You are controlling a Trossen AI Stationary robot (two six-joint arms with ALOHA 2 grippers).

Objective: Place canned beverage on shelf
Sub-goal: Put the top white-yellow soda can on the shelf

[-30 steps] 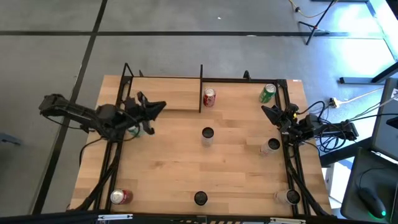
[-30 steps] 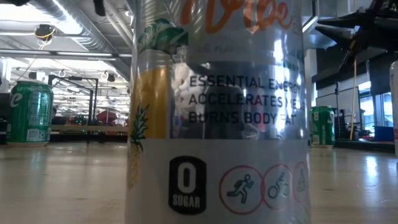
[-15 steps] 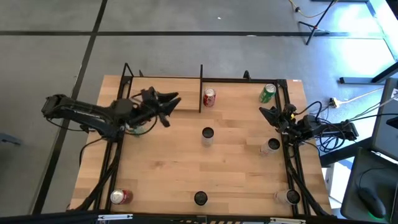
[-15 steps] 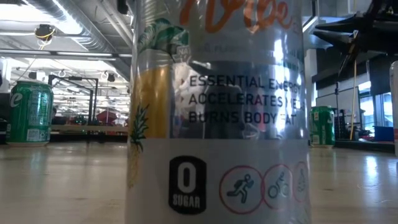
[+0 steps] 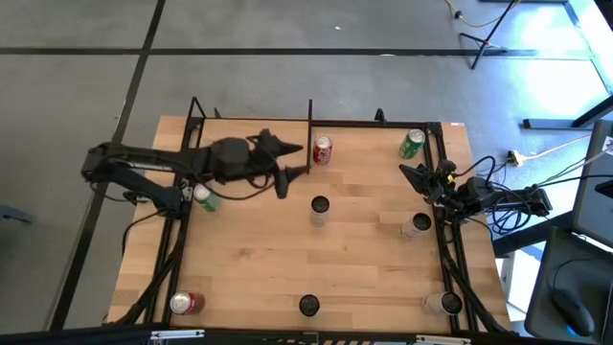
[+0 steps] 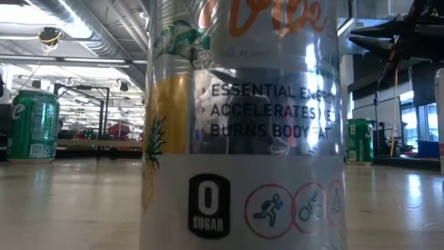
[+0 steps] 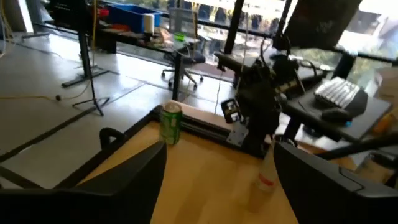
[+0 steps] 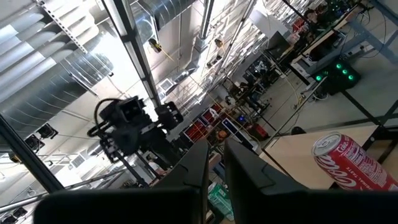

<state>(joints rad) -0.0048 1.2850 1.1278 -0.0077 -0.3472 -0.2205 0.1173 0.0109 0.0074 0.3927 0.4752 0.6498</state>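
Shelf at table's 11 o'clock, left gripper over its right end, fingers spread wide, empty; red can just beyond at 3 o'clock. Right gripper closed at right edge, near green can

can center of low view | "ESSENTIAL ENERGY / ACCELERATES / BURNS BODY FAT" partly cut off | "0 SUGAR" badge lower center

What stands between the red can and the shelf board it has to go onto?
A black upright rod of the shelf stands between the red can and the board. The open left gripper hovers over that end too.
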